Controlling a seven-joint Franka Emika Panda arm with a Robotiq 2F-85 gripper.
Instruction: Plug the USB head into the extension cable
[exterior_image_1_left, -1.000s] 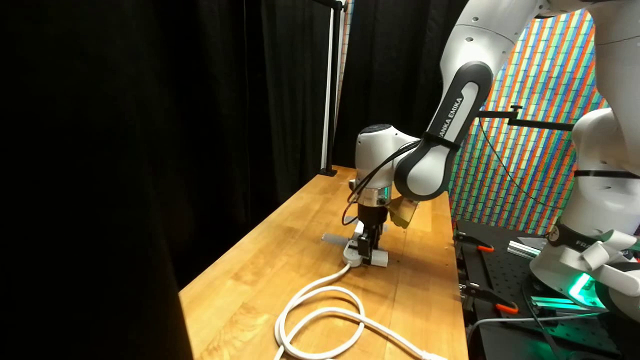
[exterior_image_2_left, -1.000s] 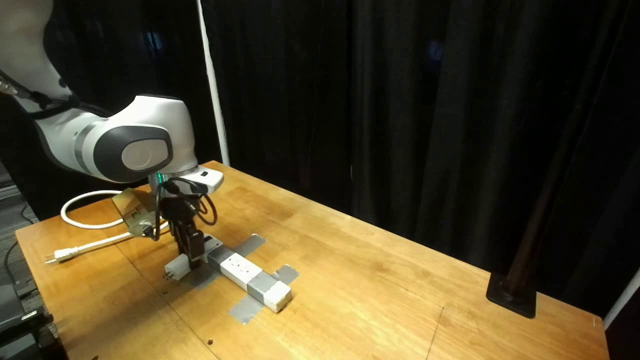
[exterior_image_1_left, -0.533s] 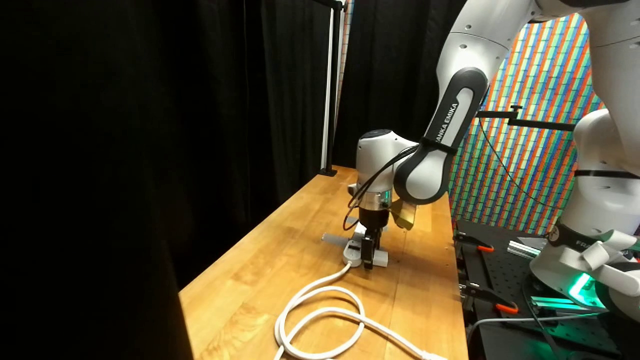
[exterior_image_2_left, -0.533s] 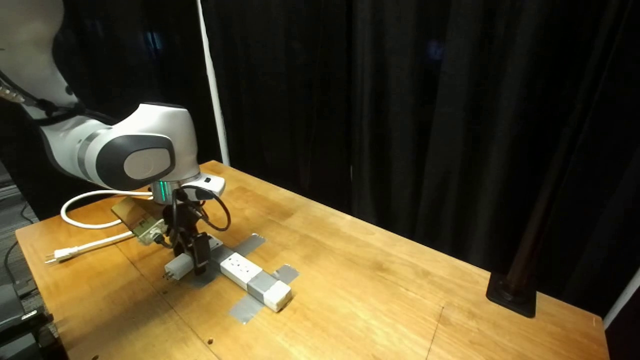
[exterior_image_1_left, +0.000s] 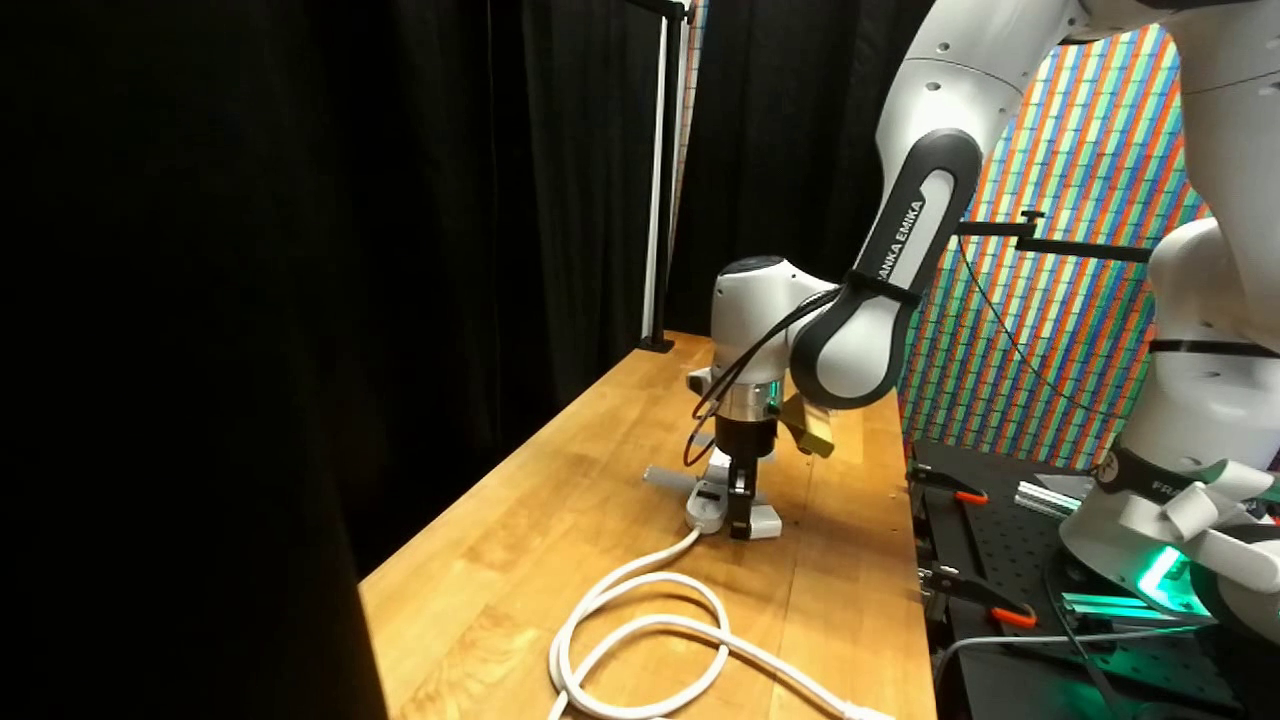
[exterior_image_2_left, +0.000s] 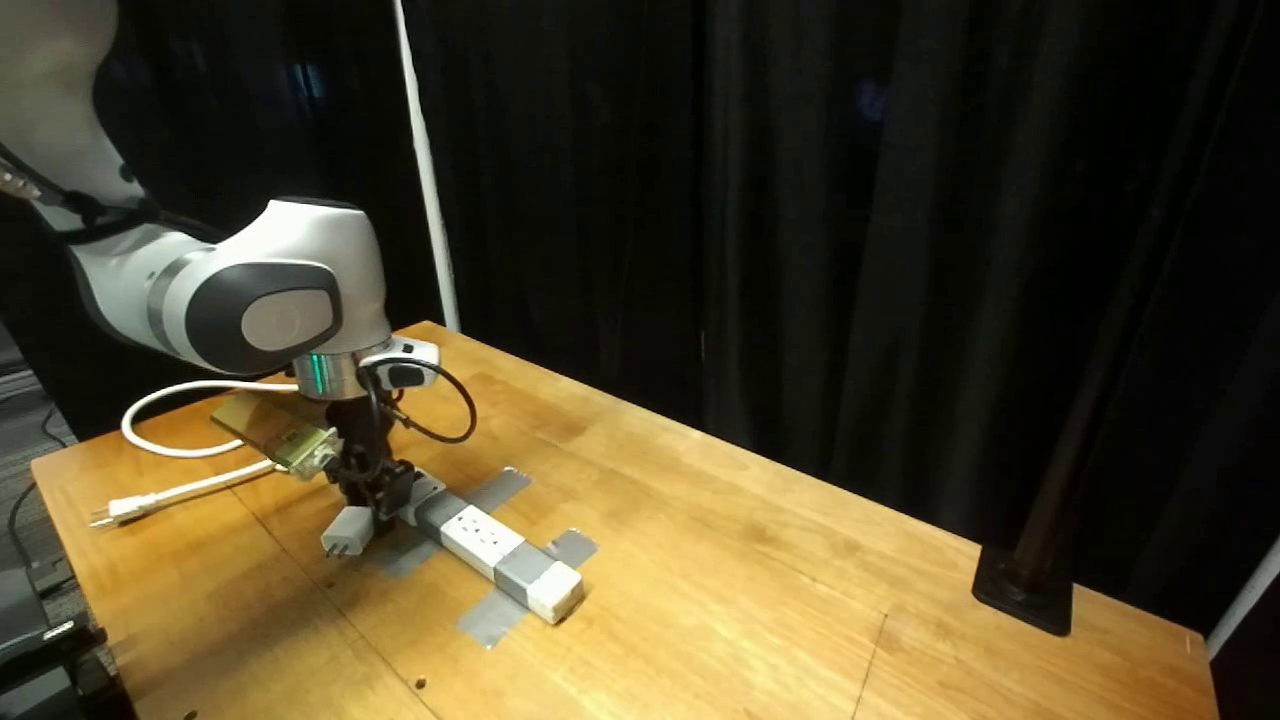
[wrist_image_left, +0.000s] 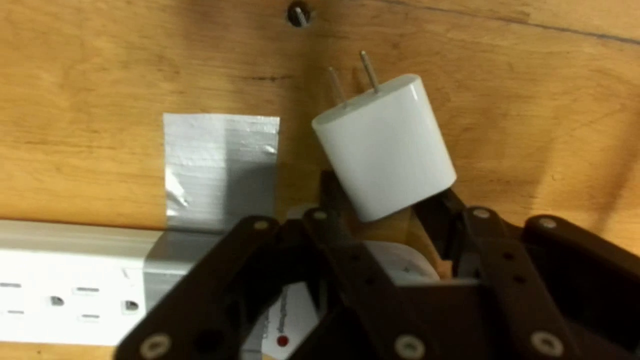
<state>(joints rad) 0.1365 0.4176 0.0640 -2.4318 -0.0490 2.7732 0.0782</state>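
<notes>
The USB head is a small white block with metal prongs. It also shows in both exterior views. My gripper is low over the table. In the wrist view, its fingers are closing around the rear end of the head, which hides their tips. The prongs point away from the gripper and from the strip. I cannot tell whether the head touches the table. The extension cable's white socket strip lies right beside the gripper, which partly hides it. Its sockets face up.
Grey tape holds the strip to the table. The white cord lies in loops, and its plug lies near the table's edge. A dark stand base stands on the table. Orange-tipped clamps sit along the table's edge.
My gripper has lowered a little and turned. The USB head has turned with it and shifted slightly, its prongs now at a different angle. The strip and cord have not moved.
</notes>
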